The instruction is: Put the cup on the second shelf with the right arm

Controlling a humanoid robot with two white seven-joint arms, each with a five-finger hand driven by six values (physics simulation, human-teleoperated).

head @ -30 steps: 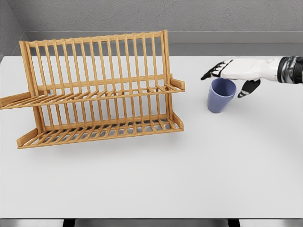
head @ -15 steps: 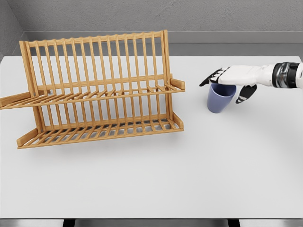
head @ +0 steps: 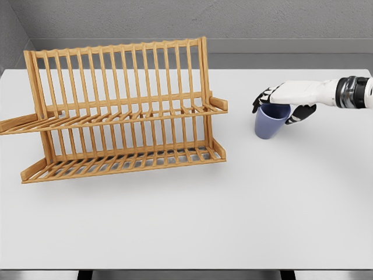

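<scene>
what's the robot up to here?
The right hand is draped over the rim of the blue cup, fingers curling around it. The cup stands on the white table, to the right of the wooden dish rack. Both rack shelves hold nothing. The left arm is out of view.

A single head view looks down and forward from above the near edge of the flat white table (head: pixel 186 221), facing the grey back wall (head: pixel 204 17). It stands far enough off to take in nearly the whole tabletop, with the two-tier slatted wooden dish rack (head: pixel 122 111) left of centre and the white robotic right hand (head: pixel 285 100) entering from the right edge. The table's near corners seem cut off, so its full width is uncertain.
</scene>
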